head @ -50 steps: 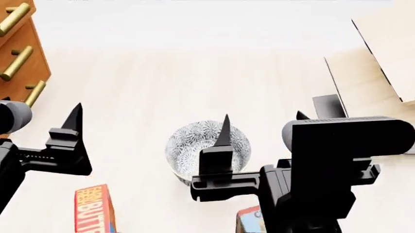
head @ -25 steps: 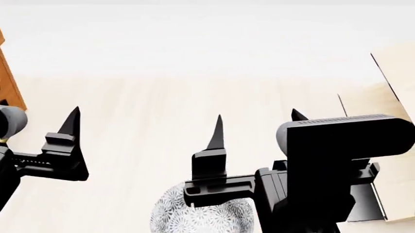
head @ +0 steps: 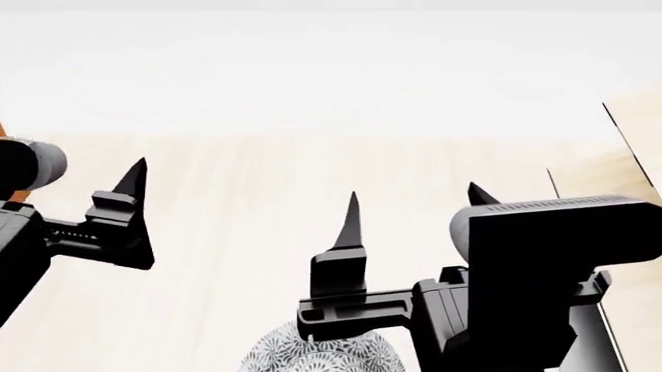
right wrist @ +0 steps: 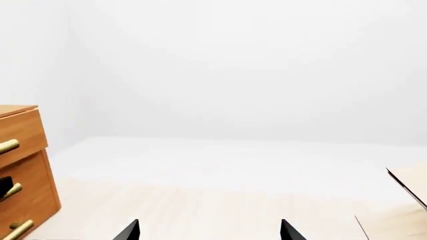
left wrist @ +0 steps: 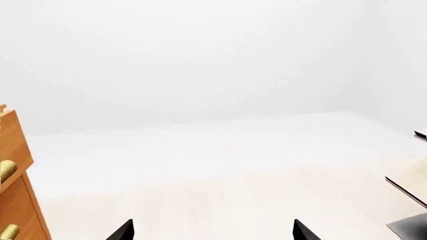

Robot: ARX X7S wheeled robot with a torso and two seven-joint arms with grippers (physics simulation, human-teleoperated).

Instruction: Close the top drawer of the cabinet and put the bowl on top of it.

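Both hands wide, empty: left hand [head: 212,209], right hand [head: 411,225]. Bowl [head: 284,358] just below right hand (mostly cropped). Cabinet [right wrist: 23,170] beyond left hand.

Both arms are matte black and blocky. The left gripper [head: 132,186] and right gripper [head: 412,209] have thin pointed black fingers. A grey round cap [head: 39,164] sits on the left arm.
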